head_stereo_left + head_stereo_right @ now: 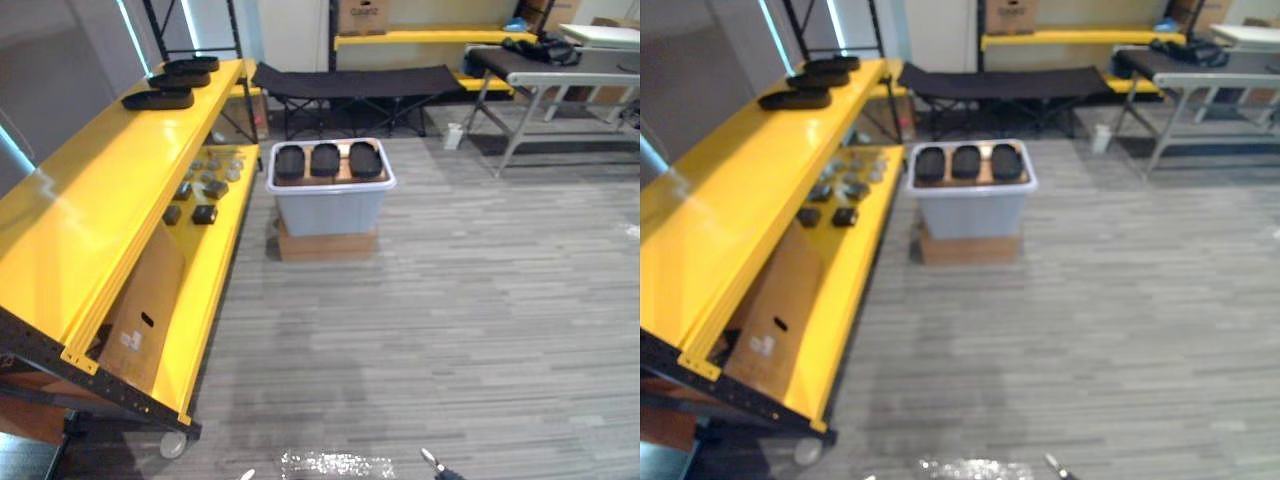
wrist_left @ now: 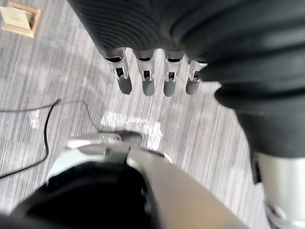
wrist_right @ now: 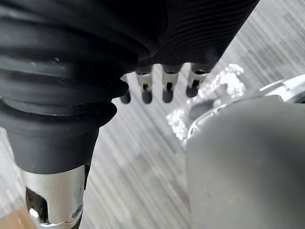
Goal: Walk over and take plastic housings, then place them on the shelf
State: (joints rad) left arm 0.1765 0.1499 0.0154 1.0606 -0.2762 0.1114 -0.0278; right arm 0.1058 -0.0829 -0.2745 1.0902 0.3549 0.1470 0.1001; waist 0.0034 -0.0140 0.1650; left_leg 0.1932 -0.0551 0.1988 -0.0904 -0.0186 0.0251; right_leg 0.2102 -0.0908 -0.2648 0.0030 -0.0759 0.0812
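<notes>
Three black oval plastic housings point(image 1: 325, 160) lay side by side, glossy and smooth-edged, on top of a pale grey plastic tub point(image 1: 330, 208) with rounded corners. The tub stood on a flat brown cardboard box point(image 1: 327, 244) on the grey striped carpet point(image 1: 480, 330). To the left of the tub ran a long shelf point(image 1: 90, 220) of shiny yellow metal boards on a dark frame. More dark housings point(image 1: 158, 99) sat on the shelf's top board, farther back than the tub. The lower board beside the tub carried small dark and grey parts point(image 1: 205, 187), too small to make out. A cardboard sheet point(image 1: 145, 310) leaned under the top board, its upper end hidden. Behind the tub stood a low black fabric cot point(image 1: 355, 82) on folding legs. Behind and to the right of the tub stood a grey metal table point(image 1: 560, 72), cut off at the edge.

The left hand point(image 2: 148, 83) hung over the carpet, fingers straight and empty. The right hand point(image 3: 167, 91) hung likewise, fingers loose, holding nothing. Both hands were well apart from the tub.
</notes>
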